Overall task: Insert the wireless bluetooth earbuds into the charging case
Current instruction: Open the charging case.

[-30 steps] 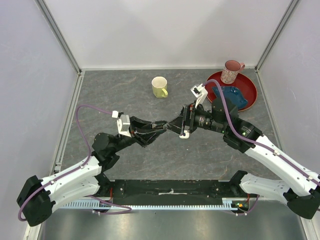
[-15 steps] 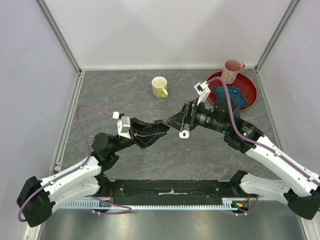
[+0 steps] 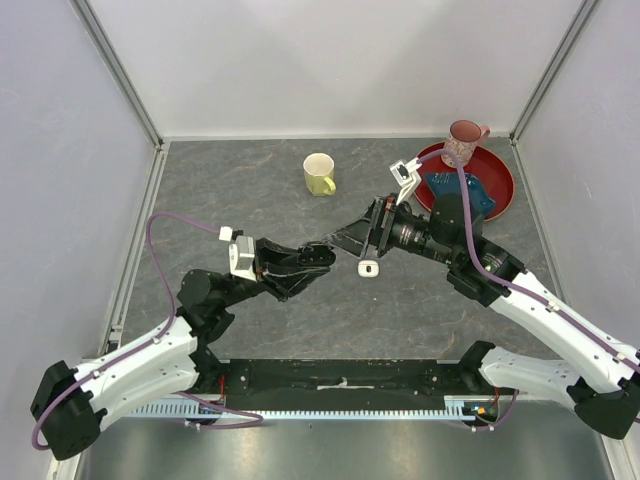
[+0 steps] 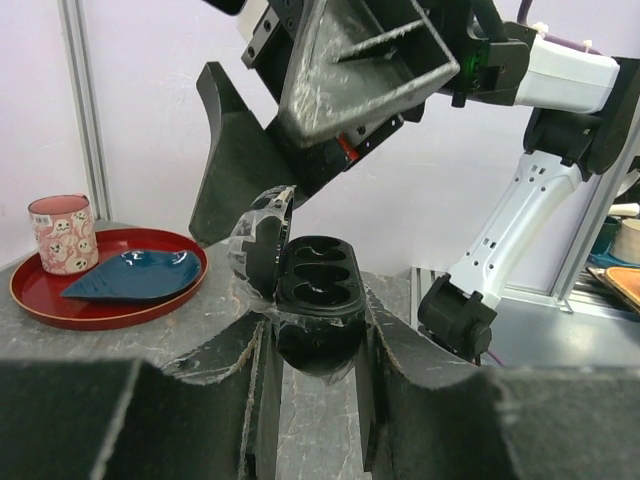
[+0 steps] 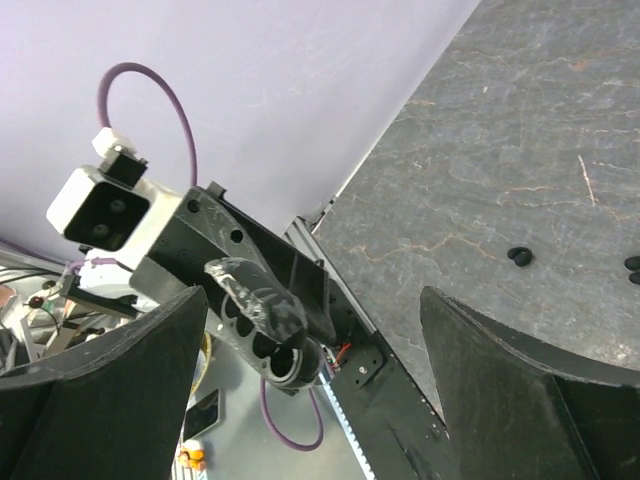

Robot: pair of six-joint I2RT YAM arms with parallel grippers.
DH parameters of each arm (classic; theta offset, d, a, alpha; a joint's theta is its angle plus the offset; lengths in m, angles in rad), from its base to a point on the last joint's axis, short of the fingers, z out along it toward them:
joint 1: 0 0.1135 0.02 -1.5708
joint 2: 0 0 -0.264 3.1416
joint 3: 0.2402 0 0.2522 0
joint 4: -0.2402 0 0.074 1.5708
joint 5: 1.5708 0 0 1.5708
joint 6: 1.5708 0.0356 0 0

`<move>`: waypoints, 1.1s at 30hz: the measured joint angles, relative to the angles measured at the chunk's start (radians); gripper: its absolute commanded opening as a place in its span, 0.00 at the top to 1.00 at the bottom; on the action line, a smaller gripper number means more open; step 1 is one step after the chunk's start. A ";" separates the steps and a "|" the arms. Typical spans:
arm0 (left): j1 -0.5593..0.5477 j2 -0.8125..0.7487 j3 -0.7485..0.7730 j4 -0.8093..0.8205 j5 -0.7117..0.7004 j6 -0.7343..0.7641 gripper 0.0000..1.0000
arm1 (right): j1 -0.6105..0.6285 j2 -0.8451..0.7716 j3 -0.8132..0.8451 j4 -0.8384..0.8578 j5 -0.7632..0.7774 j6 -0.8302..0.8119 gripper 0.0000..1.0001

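My left gripper (image 3: 318, 256) is shut on the black charging case (image 4: 320, 285), which it holds off the table with the lid (image 4: 258, 240) swung open to the left. The case's slots face up; I cannot tell whether a bud sits in them. My right gripper (image 3: 350, 243) stands open just right of and above the case (image 5: 262, 325), not touching it. Two tiny black earbuds (image 5: 519, 256) lie on the grey table, one at the right edge (image 5: 632, 264) of the right wrist view. A small white object (image 3: 369, 268) rests on the table under the right gripper.
A yellow mug (image 3: 319, 174) stands at the back centre. At the back right a red tray (image 3: 503, 172) carries a pink cup (image 3: 462, 143) and a blue dish (image 3: 468, 192). The enclosure walls close in the table on three sides.
The two grippers, tip to tip a second ago, are still close together. The right one moved up a little; the left one pulled slightly back with the case. The white object stayed put.
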 measured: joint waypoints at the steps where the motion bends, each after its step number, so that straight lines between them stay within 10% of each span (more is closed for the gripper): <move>1: 0.000 -0.005 -0.003 -0.006 -0.005 0.000 0.98 | -0.001 0.000 0.000 0.014 -0.007 0.008 0.06; 33: -0.001 -0.330 -0.045 -0.337 -0.087 0.021 0.98 | -0.114 0.169 -0.117 -0.094 0.164 0.011 0.40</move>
